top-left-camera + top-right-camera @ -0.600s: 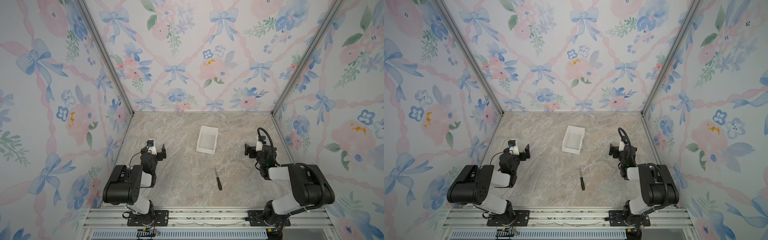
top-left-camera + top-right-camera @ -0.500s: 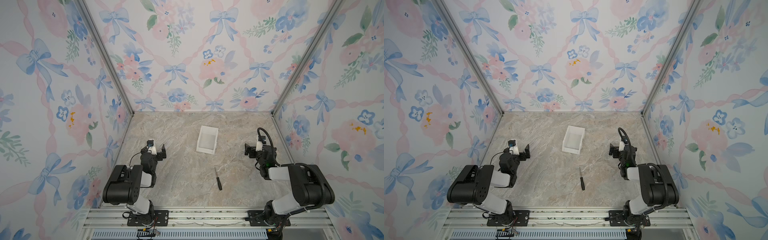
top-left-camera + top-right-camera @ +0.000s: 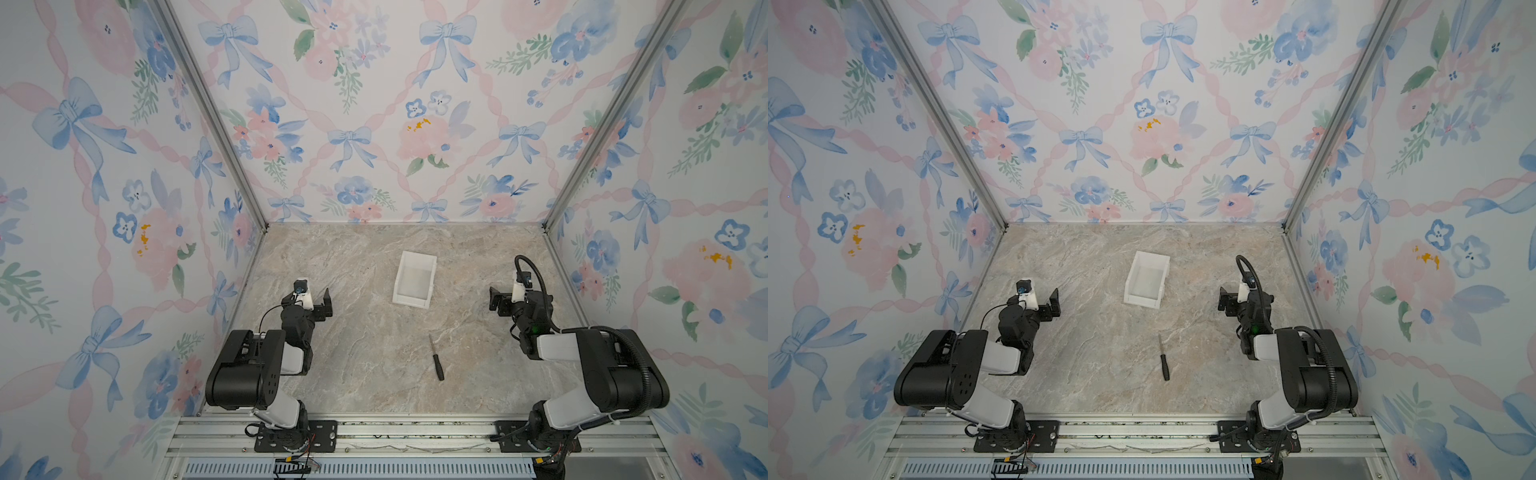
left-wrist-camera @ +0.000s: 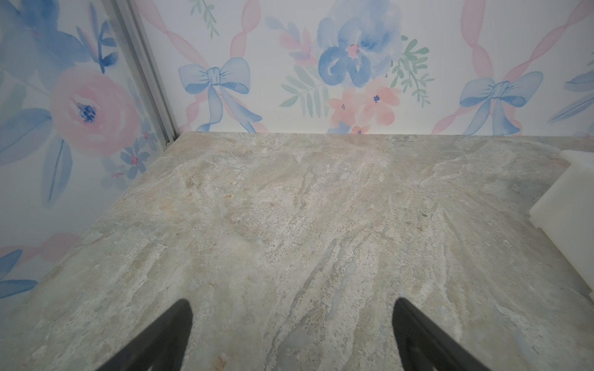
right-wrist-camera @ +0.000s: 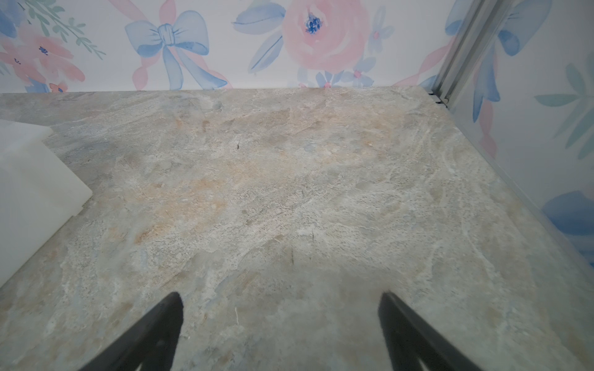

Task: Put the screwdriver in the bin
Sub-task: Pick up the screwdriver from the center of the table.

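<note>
Pre-grasp, must reach screwdriver (image 3: 436, 358) at 6 o'clock of white bin (image 3: 414, 279) with right gripper (image 5: 279, 298) — gaping, empty, like left gripper (image 4: 291, 303).

Item count in my workspace: one screwdriver (image 3: 436, 358), one white bin (image 3: 415, 254), one marble-pattern tabletop (image 3: 353, 365). I carry two grippers: one left gripper (image 4: 291, 305), one right gripper (image 5: 279, 298).

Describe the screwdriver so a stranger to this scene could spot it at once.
Start at the beige marble-patterned tabletop. Nearer its front edge than the small white rectangular plastic bin, and apart from it, lies a slim screwdriver with a black handle, its thin metal shaft pointing roughly toward the bin. It is the only dark, thin loose thing on the surface.
</note>
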